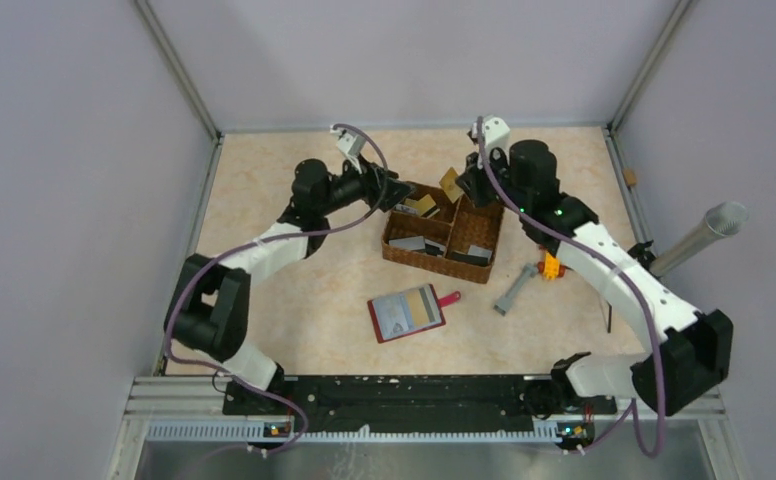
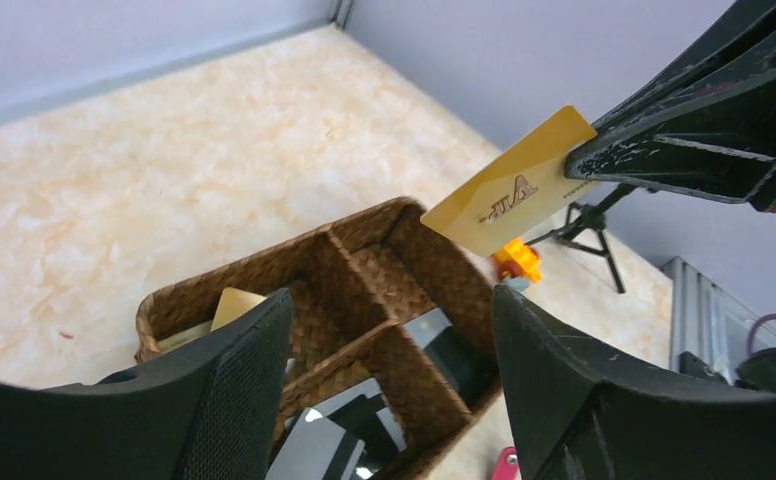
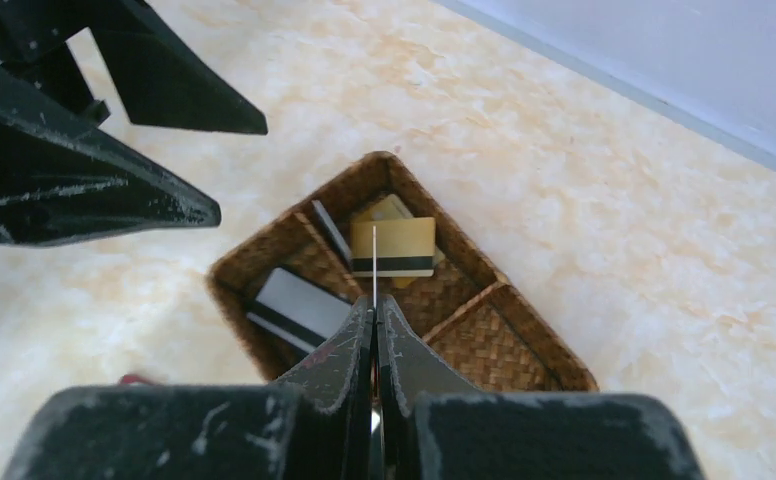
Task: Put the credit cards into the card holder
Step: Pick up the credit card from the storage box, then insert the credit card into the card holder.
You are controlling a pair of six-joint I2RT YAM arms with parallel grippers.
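A gold-tan credit card (image 1: 450, 183) hangs above the back of the wicker basket (image 1: 444, 264), with my right gripper (image 1: 467, 186) shut on one end of it. In the right wrist view the card (image 3: 374, 262) shows edge-on, sticking out of the pressed-together jaws (image 3: 374, 306). My left gripper (image 2: 392, 300) is open just left of and below the card (image 2: 509, 185), not touching it. More credit cards, grey, dark and gold with a dark stripe (image 3: 394, 247), lie in the basket. The dark red card holder (image 1: 407, 312) lies unfolded on the table in front of the basket.
A grey tool (image 1: 514, 290) and an orange piece (image 1: 551, 266) lie right of the basket. A metal tube (image 1: 699, 235) leans in from the right wall. A small black tripod (image 2: 589, 225) stands by the right edge. Grey walls enclose the table.
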